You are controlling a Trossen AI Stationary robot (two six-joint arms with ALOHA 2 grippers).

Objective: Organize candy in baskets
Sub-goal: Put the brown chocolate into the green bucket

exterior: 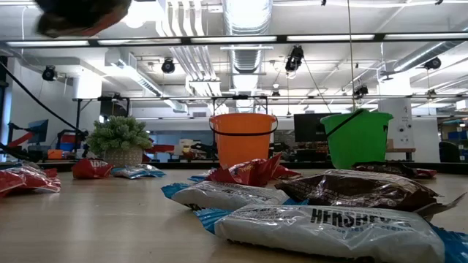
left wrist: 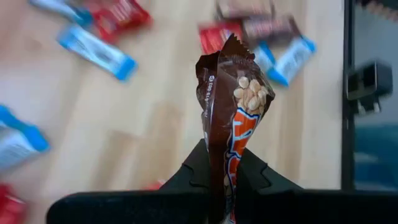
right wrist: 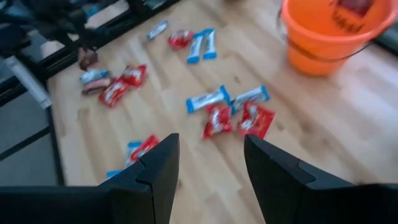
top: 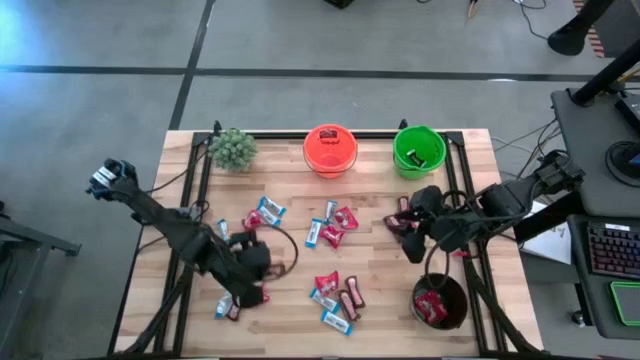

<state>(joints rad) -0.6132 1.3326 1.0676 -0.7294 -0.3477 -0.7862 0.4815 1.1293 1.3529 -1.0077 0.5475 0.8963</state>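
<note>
Early days: left gripper (left wrist: 225,180) clamped on a brown peanut bar (left wrist: 236,118) above the worktop (top: 290,290), right gripper (right wrist: 208,168) part open, empty; most candy (top: 330,232) loose, baskets (top: 330,150) probably near-empty

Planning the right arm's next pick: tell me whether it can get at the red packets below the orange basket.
Probably yes: the right tool is open and empty, and the red packets lie exposed on bare wood, nothing between.

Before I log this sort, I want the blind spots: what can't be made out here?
- Orange basket contents: high view, too small.
- Black basket: low view, not in frame.
- Left gripper, shut on the brown bar: bar's lower end hidden between the fingers.
- Right gripper, open: no candy between its fingers.
</note>
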